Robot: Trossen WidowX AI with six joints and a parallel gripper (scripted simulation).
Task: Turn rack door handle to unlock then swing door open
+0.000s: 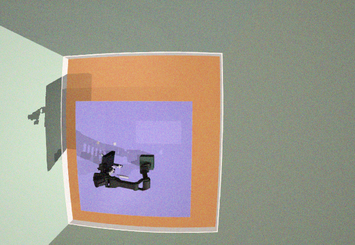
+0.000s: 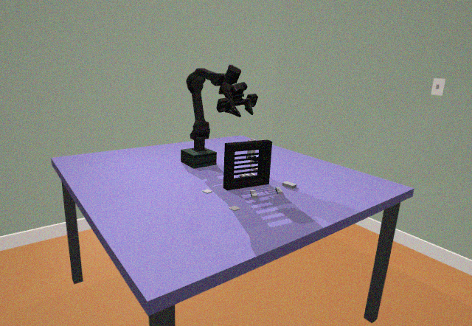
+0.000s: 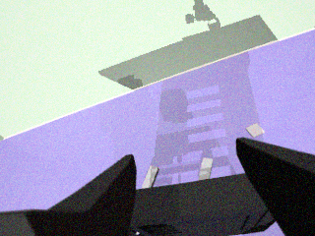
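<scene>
The black rack [image 1: 108,156] [image 2: 228,168] [image 3: 197,204] stands upright on the violet table, with horizontal slats inside its thick border. The exterior camera sees it from its far side. Pale parts show through the slats, but I cannot make out the handle or its turn. No swung-out door panel shows clearly, and I cannot tell the door's angle. My gripper [image 2: 245,114] [image 3: 185,153] is open and empty, tilted downward, well above the rack on the arm's side. Its fingers touch nothing. In the wrist view the rack's top edge crosses below and between the fingertips.
Small pale pieces lie around the rack: one flat piece [image 1: 114,143] [image 2: 206,191], another [image 1: 97,142] [image 2: 234,208] [image 3: 255,130], and a longer block [image 2: 289,184]. Two short pale pieces [image 2: 254,194] [image 2: 278,190] sit at the rack's far foot. The arm's green base [image 1: 147,161] [image 2: 198,158] stands behind.
</scene>
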